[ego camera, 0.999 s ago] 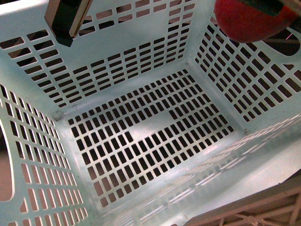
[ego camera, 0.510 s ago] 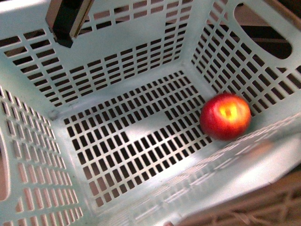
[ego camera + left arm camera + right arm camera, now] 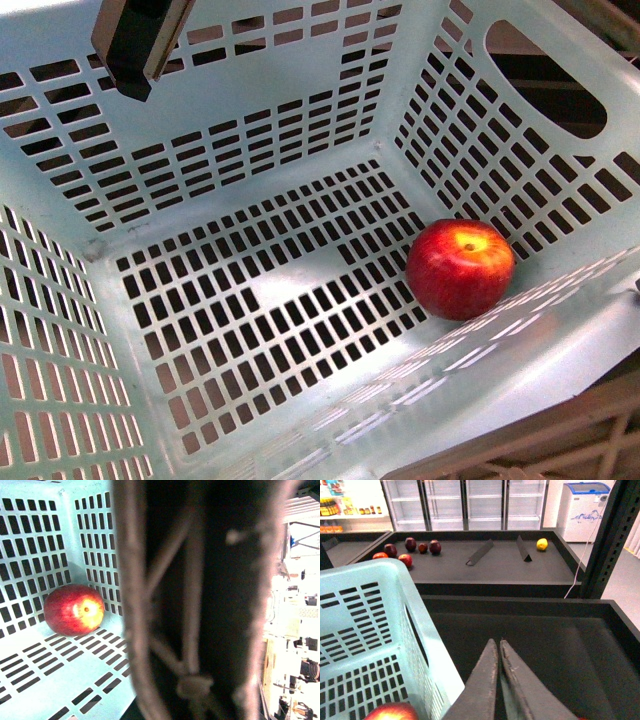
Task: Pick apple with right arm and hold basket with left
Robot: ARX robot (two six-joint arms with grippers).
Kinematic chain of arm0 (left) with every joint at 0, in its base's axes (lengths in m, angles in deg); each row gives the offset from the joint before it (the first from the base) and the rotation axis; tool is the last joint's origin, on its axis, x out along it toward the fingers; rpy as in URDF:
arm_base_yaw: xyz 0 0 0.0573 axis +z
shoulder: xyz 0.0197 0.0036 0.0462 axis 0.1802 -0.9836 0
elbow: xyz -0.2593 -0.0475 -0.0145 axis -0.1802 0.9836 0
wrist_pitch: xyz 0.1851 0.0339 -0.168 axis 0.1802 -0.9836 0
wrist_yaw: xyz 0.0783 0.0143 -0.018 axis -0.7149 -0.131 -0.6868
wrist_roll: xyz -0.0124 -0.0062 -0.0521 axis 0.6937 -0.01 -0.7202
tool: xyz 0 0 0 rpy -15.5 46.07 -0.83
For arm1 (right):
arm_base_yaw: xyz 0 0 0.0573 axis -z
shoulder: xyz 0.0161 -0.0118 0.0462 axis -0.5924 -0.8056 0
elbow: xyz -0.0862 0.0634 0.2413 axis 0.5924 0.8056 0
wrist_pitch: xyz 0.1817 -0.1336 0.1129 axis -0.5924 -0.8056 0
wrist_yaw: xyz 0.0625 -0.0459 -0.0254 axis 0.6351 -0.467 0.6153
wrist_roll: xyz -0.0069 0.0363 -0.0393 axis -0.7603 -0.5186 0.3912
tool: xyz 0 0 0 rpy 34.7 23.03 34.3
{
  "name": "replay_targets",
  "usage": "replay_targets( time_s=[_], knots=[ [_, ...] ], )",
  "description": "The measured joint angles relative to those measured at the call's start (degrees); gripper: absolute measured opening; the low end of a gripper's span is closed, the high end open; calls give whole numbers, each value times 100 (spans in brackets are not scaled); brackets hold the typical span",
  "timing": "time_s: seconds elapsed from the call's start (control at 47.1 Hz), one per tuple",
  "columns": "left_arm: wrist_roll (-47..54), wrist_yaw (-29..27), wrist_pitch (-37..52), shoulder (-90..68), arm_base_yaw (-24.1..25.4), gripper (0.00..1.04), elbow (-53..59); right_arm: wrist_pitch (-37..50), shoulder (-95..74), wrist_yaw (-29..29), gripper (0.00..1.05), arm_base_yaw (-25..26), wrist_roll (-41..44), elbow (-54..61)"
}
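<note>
The red apple [image 3: 461, 268] with a yellow-orange patch lies on the slotted floor of the pale aqua basket [image 3: 250, 120], in the corner by the right wall. It also shows in the left wrist view [image 3: 74, 609] and at the edge of the right wrist view [image 3: 392, 712]. My left gripper [image 3: 140, 45] is shut on the basket's near rim; in its wrist view the jaws are a dark blur. My right gripper [image 3: 498, 645] is shut and empty, outside the basket [image 3: 365, 625] beside its wall, above a dark bin.
A dark shelf bin [image 3: 560, 645] lies under the right gripper. Behind it a display shelf holds several red and dark fruits [image 3: 410, 545] and a yellow fruit [image 3: 542, 544]. Glass-door fridges [image 3: 470, 502] stand at the back. A brown gripper finger [image 3: 560, 440] shows at the basket's near rim.
The apple, held high at upper right a second ago, has dropped to the basket floor and settled by the right wall. The right gripper has left the front view.
</note>
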Motion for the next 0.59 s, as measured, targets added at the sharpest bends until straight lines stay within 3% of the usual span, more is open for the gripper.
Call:
replay_targets(
  time_s=[0.234,0.319,0.595],
  knots=[
    [0,20,0,0,0,5,0,-267,544,315,2,332,11,280],
    [-9,37,0,0,0,5,0,-431,793,881,2,774,13,367],
    [2,-4,0,0,0,5,0,-800,1349,938,2,979,13,544]
  ],
)
